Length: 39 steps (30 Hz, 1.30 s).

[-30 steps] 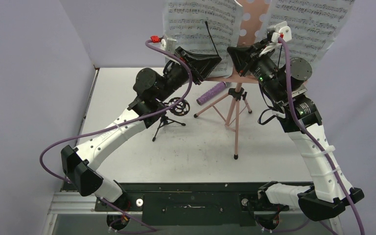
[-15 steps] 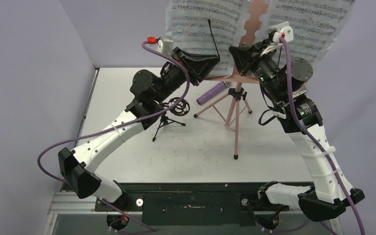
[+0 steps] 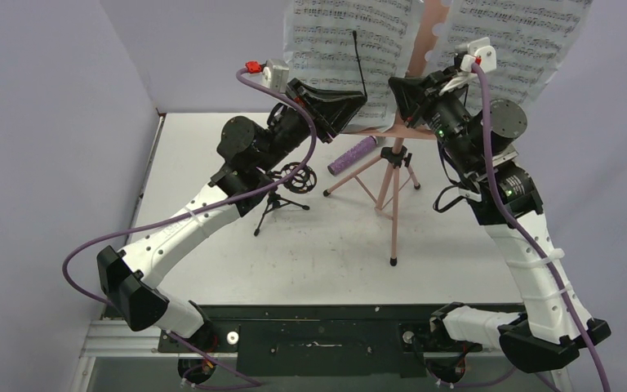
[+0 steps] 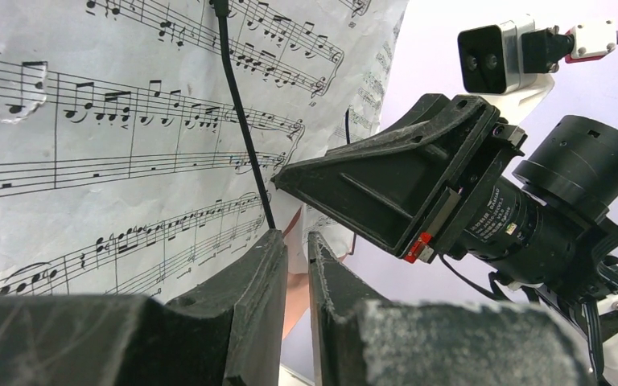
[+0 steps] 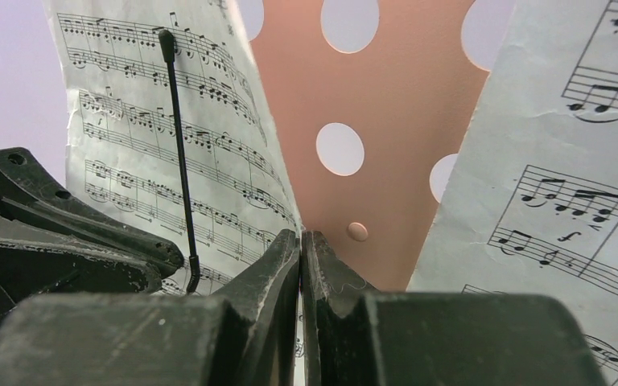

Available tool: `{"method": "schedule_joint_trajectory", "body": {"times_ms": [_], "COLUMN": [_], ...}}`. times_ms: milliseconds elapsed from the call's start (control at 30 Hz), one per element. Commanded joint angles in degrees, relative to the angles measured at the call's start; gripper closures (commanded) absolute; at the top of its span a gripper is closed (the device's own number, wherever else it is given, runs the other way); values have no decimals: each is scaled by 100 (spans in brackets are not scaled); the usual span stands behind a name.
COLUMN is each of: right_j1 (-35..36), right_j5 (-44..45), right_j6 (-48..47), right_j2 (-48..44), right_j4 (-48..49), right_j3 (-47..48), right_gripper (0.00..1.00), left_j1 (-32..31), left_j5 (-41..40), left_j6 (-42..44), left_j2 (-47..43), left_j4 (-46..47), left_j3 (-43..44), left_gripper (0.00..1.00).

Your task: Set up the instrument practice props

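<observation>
White table (image 3: 335, 245) is ringed by lavender walls. At its rear the stand (image 3: 393, 204) is set upright with pages (image 3: 351, 33) propped on it. The microphone (image 3: 353, 155) is laid behind its legs. The left gripper (image 4: 296, 241) is held narrowly parted below a page, any grip untellable. The right gripper (image 5: 300, 241) is clenched beside that page.

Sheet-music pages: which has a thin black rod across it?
The left page, seen from above: a thin black rod crosses its front. The right page has one too, mostly hidden by the right gripper.
</observation>
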Motion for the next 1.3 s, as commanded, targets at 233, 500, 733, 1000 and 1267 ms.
{"method": "schedule_joint_trajectory", "body": {"times_ms": [233,500,733,1000,1267], "right_j1": [23,21,21,20,23], "right_j5": [229,315,306,192,-393], "right_j6": [7,69,144,218,264], "right_j2": [-270,-394,-515,-674,-907], "right_j4": [211,347,543,796,1266], "right_j3": [43,-130,-316,-491,-897], "right_gripper": [95,91,52,36,28], "left_j1": [-23,-23,-22,-21,-23], "left_j5": [-93,-91,-114,-275,-369], "left_j6": [28,23,56,111,136], "left_j2": [-299,-417,-589,-866,-1242], "left_j4": [299,345,346,450,496], "left_j3": [-113,-266,-394,-718,-1146], "left_gripper": [77,62,48,30,9]}}
